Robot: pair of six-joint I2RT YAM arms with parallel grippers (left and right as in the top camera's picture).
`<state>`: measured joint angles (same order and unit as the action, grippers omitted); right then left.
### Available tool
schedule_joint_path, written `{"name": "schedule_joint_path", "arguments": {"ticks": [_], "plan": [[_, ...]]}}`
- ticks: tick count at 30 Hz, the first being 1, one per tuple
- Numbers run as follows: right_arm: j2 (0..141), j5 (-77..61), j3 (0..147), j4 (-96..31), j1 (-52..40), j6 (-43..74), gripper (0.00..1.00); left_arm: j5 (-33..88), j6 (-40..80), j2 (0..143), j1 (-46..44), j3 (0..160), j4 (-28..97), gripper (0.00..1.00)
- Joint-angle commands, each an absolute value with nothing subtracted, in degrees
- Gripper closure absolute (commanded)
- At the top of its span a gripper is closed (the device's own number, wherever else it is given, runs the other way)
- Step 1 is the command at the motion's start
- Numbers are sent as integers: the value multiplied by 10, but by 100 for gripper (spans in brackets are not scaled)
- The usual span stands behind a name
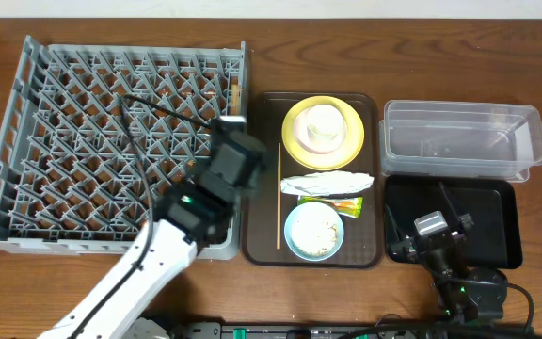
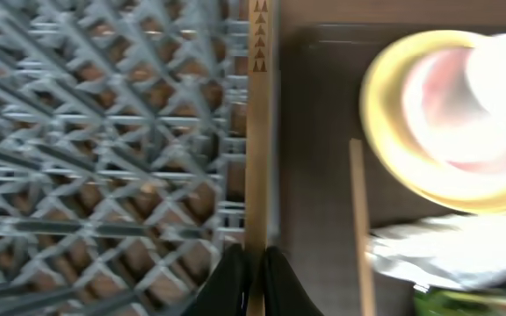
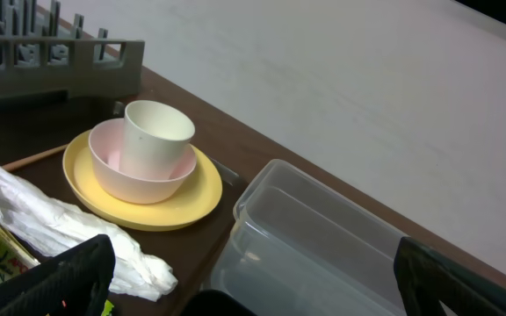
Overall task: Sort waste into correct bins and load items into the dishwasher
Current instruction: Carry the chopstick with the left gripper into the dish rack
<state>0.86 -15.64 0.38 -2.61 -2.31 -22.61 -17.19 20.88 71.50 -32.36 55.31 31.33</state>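
Observation:
My left gripper (image 1: 235, 130) is shut on one wooden chopstick (image 2: 257, 132), which hangs over the right edge of the grey dishwasher rack (image 1: 92, 141). The other chopstick (image 1: 278, 198) lies on the brown serving tray (image 1: 262, 141). A yellow plate (image 1: 294, 141) there carries a pink bowl (image 3: 139, 175) with a cream cup (image 3: 156, 132) in it. In front of it lie the white wrapper (image 1: 327, 184), the green-and-yellow packet (image 1: 346, 203) and a light blue bowl (image 1: 294, 235) with rice crumbs (image 1: 316, 231). Over the black tray (image 1: 487, 226), my right gripper (image 3: 262, 281) stands open and empty.
The clear plastic tub (image 1: 464, 141) stands behind the black tray at the right, and its near corner shows in the right wrist view. The rack fills the left half of the table, with the left arm (image 1: 139, 273) reaching in from the front edge.

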Motion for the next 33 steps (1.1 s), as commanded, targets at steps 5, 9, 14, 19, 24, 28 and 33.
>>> {"name": "schedule_joint_path", "arguments": {"ticks": [5, 9, 14, 19, 24, 28, 33], "plan": [[8, -159, 3, -29, -18, -219, 1, -94, 129, 778, -240, 558, 310, 92], [8, -159, 3, -29, -18, -219, 1, -88, 129, 812, -221, 558, 305, 92], [8, -159, 3, -29, -18, -219, 1, -79, 130, 831, -217, 558, 297, 92], [8, -159, 3, -29, -18, -219, 1, -79, 131, 831, -216, 558, 291, 92], [8, -159, 3, -29, -18, -219, 1, -80, 131, 831, -216, 558, 291, 76], [8, -159, 3, -29, -18, -219, 1, -80, 131, 830, -216, 559, 286, 66], [8, -159, 3, -29, -18, -219, 1, -76, 132, 811, -217, 565, 283, 66]]}}
